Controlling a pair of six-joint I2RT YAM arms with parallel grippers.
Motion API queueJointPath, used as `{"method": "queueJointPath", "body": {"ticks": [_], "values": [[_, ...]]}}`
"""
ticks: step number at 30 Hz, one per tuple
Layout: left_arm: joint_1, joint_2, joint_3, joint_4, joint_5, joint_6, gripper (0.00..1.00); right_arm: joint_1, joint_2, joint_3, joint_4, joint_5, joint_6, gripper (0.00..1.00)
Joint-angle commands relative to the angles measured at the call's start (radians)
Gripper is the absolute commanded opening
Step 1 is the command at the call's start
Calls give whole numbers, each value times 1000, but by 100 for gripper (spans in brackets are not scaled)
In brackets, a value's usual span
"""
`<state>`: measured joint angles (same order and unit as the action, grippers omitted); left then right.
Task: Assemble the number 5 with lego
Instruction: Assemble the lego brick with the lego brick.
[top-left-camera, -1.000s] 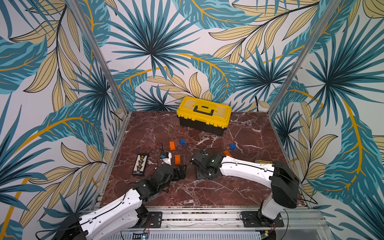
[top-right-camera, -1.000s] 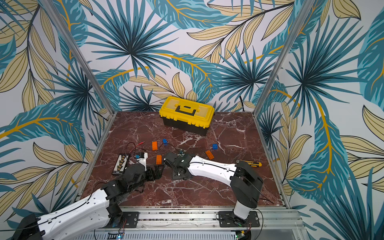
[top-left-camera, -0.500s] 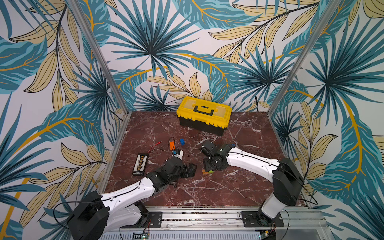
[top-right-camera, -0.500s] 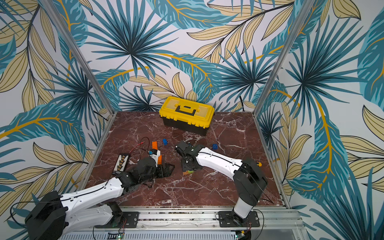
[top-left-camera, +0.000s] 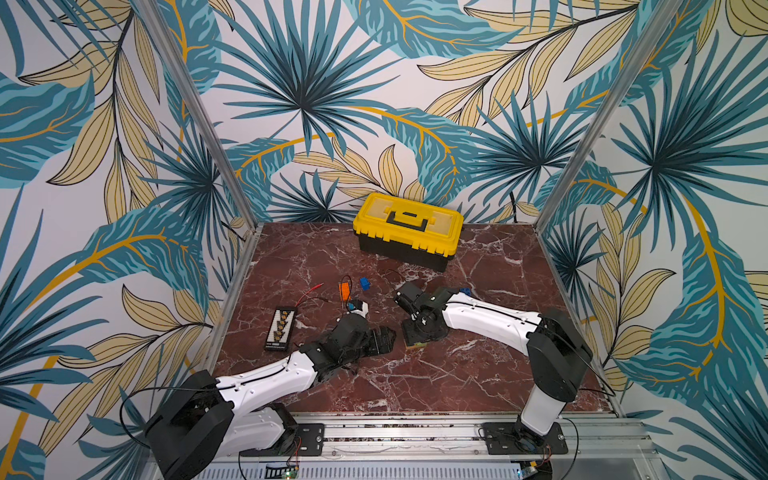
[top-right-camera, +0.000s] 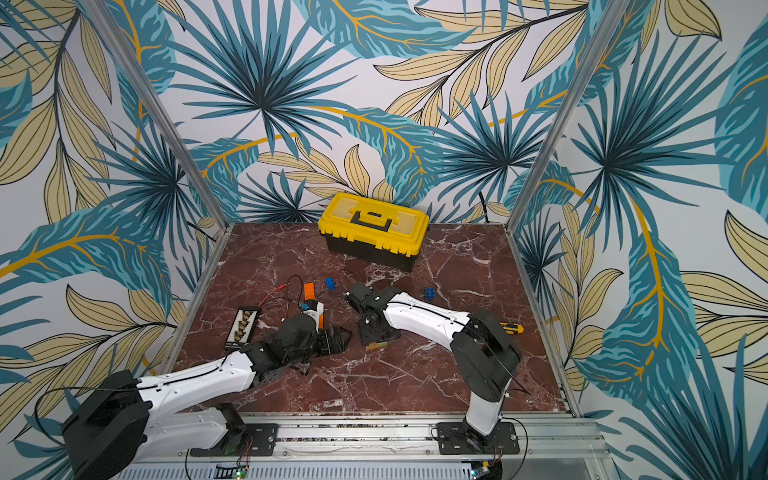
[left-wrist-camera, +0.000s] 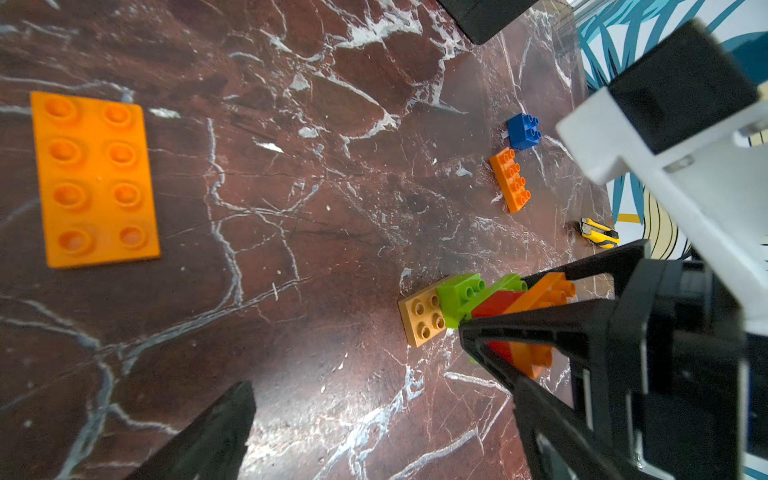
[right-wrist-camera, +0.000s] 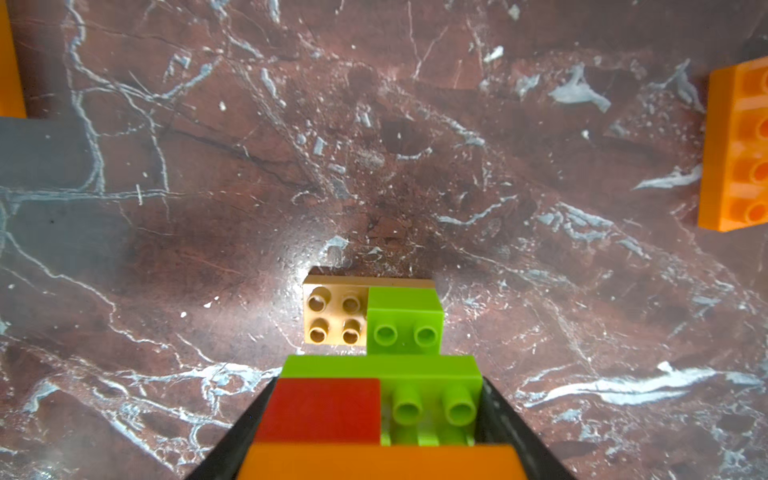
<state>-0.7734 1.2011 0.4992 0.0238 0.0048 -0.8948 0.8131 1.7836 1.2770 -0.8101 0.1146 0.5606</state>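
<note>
My right gripper (top-left-camera: 417, 332) (right-wrist-camera: 380, 399) is shut on a stack of joined lego (top-left-camera: 415, 346): a tan brick (right-wrist-camera: 332, 309), two lime green bricks (right-wrist-camera: 405, 316), a red brick (right-wrist-camera: 324, 409) and an orange brick (right-wrist-camera: 374, 461). The jaws press the stack's two sides, and its tan end is low at the tabletop. Just left of the stack my left gripper (top-left-camera: 380, 338) (left-wrist-camera: 374, 449) stands open and empty. Loose bricks lie behind: an orange one (top-left-camera: 344, 289), a blue one (top-left-camera: 365, 283) and another blue one (top-right-camera: 430, 293). A wide orange brick (left-wrist-camera: 95, 178) lies near my left wrist.
A yellow-and-black toolbox (top-left-camera: 407, 230) stands at the back. A black strip device (top-left-camera: 281, 328) with red and black wires lies at the left. A utility knife (top-right-camera: 511, 328) lies at the right behind my right arm. A further orange brick (left-wrist-camera: 510, 178) lies beside a blue one.
My left gripper has moved right, closer to the stack. My right gripper has shifted slightly right with the stack in it. Both jaw openings look the same.
</note>
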Motion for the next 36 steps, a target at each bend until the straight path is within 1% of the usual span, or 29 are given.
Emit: {"method": "queueJointPath", "body": {"ticks": [1, 19, 36], "values": [[-3, 5, 32, 28, 1, -10, 100, 3, 29, 10, -5, -10, 10, 66], [-2, 12, 27, 46, 11, -1, 100, 4, 54, 5, 14, 0, 46, 66], [-2, -14, 27, 17, -4, 10, 100, 4, 105, 31, -22, 14, 18, 66]]}}
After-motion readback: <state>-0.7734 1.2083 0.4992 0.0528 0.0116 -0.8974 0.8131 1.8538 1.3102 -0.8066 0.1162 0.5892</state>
